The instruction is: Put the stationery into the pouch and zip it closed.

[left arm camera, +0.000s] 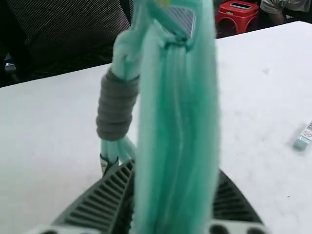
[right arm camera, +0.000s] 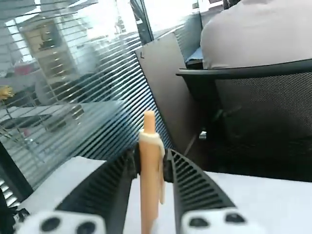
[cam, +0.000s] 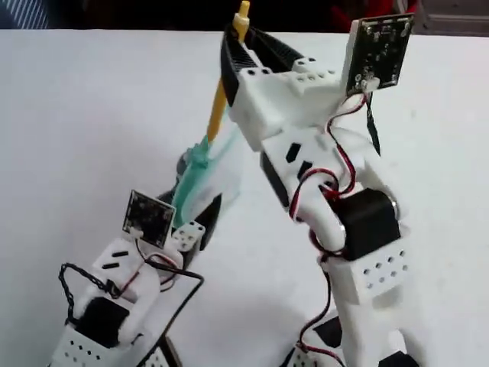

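Left gripper (left arm camera: 173, 170) clamps the teal pouch (left arm camera: 175, 122). At its 12 o'clock, right gripper (right arm camera: 150, 155) pinches a yellow pen (right arm camera: 148, 190). A small stick (left arm camera: 303, 136) lies apart on the table (left arm camera: 48, 126).

No text can be read – the small label (left arm camera: 305, 133) is too blurred.

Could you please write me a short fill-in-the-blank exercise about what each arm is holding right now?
1. The right pincer is shut on a yellow ____.
2. The left pincer is shut on the teal-edged ____.
3. The table under both arms is ____.
Missing words: pen; pouch; white.
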Available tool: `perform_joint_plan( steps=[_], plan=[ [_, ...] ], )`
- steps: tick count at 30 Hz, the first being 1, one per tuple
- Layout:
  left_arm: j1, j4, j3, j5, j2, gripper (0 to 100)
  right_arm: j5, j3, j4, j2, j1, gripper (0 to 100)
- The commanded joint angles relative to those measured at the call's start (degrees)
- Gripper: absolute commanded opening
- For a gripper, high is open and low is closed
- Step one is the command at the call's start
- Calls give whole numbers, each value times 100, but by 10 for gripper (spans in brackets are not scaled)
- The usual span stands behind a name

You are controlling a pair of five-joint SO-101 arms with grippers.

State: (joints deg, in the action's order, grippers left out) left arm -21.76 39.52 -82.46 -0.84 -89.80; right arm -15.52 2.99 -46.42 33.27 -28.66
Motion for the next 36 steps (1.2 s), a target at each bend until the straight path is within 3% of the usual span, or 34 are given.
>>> perform_joint_plan(
  steps=[1,15,20,22,27,29,32,36],
  plan=[
    [40,-123,44,-35,-48,169,167,-202,207,84,127,18],
    [40,-132,35,-26,-48,169,185,-527,-1051,163,-374,20],
    [40,-123,35,-26,-48,169,1319,-985,-1051,145,-593,25],
    [40,-132,35,-26,-48,169,1626,-1046,-1191,154,-760,72],
    [40,-132,35,-26,-48,169,2075,-1046,-1473,154,-1147,327],
    [40,-132,35,-26,-48,169,2321,-1011,-1473,189,-1165,386],
    [40,-123,35,-26,-48,169,2295,-721,-1578,382,-901,349],
    [40,-132,35,-26,-48,169,2048,-9,-1895,541,-180,213]
  ],
)
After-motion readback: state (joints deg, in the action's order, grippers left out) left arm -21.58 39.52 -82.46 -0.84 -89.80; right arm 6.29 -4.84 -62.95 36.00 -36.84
